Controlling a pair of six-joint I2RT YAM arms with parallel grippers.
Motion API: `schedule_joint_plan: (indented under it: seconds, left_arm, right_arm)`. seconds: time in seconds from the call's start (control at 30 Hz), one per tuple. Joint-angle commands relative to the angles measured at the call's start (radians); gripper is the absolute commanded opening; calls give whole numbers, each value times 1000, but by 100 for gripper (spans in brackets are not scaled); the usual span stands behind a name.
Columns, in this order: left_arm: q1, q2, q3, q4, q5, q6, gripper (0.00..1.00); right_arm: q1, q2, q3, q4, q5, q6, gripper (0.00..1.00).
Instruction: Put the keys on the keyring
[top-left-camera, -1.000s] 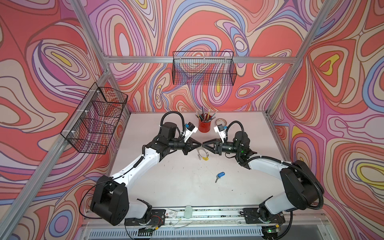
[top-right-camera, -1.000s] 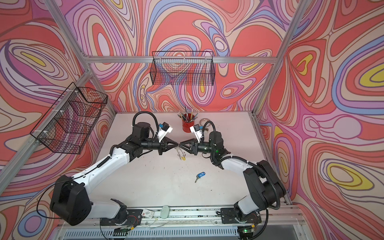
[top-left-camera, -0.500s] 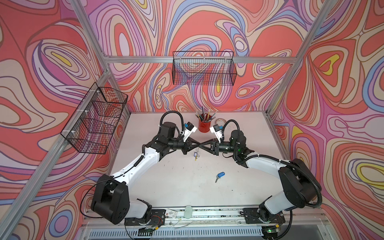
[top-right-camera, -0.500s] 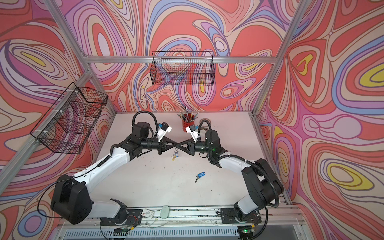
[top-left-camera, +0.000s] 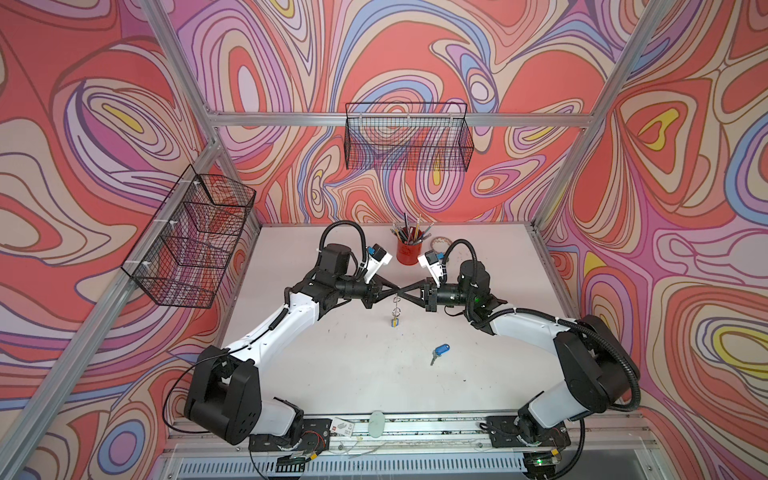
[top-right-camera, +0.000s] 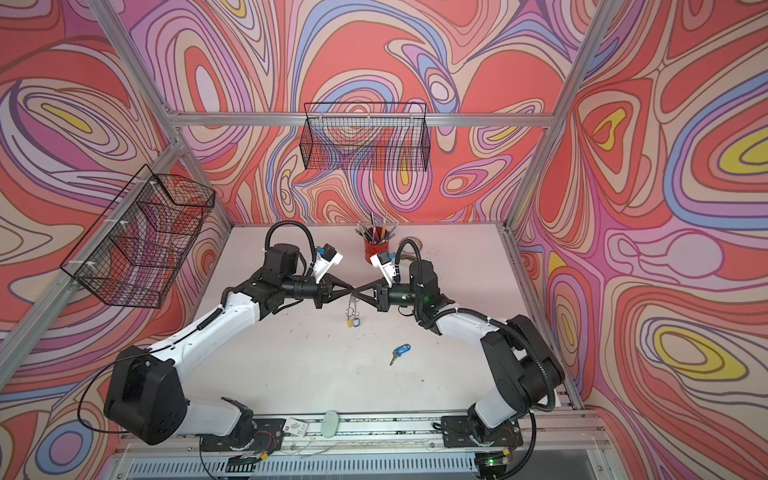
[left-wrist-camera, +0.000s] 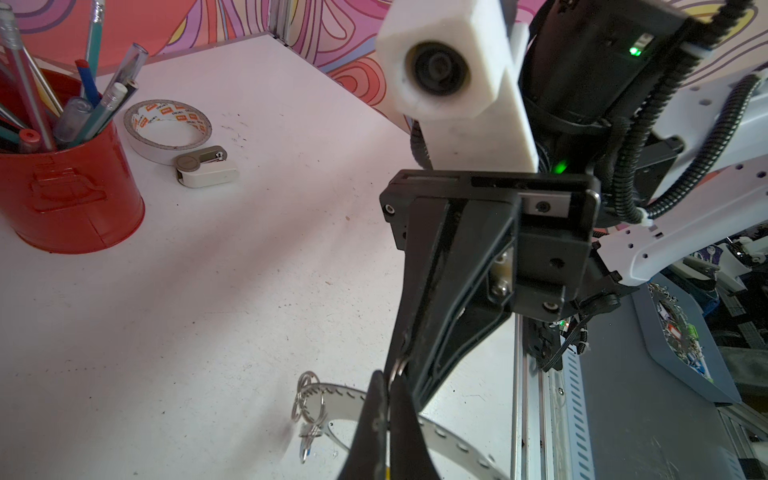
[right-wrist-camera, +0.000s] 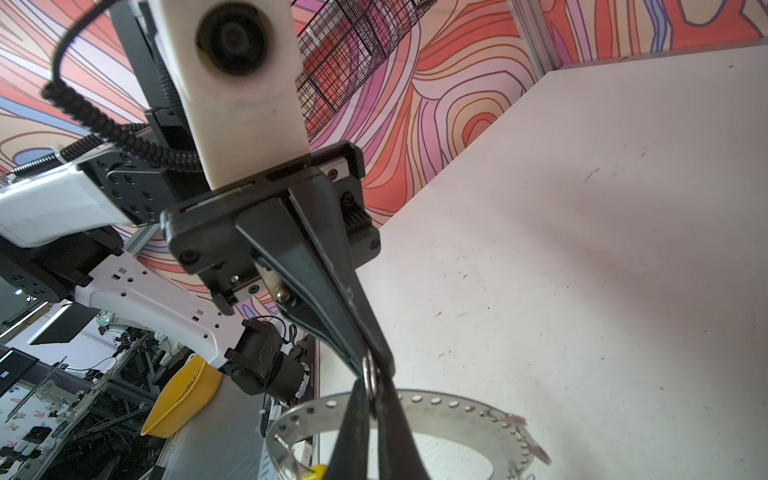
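Two grippers, one keyring, held clear of the table (top-left-camera: 332, 353).
Left gripper (top-left-camera: 390, 290) is pressed together on the keyring (right-wrist-camera: 440, 404), which hangs in front of the cup (top-left-camera: 407, 251). Right gripper (top-left-camera: 405, 290) meets it tip to tip, pinching a small loop (right-wrist-camera: 370, 378) on the band, apparently so one arm steadies while the other works the loop. Two keys dangle from the keyring; another key (top-left-camera: 440, 351) lies loose, further in front of the cup. Tape (left-wrist-camera: 166, 124) beside the cup bears orange labels, print unreadable.

Twin high overviews of one scene; close, opposed wrist views.
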Motion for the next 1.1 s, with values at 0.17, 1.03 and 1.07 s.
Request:
schedule_joint_plan:
  seconds: [0.17,1.03,1.07]
  left_arm:
    - [50,-36,-43,222,122,-190,14]
    - [43,-51,-549,1272,-58,-842,53]
    - [37,-38,-552,1302,-66,-853,52]
  right_arm:
    - [22,3,-20,80,70,-9,0]
    - [21,77,-32,344,29,131,0]
    - [22,79,-31,348,25,135,0]
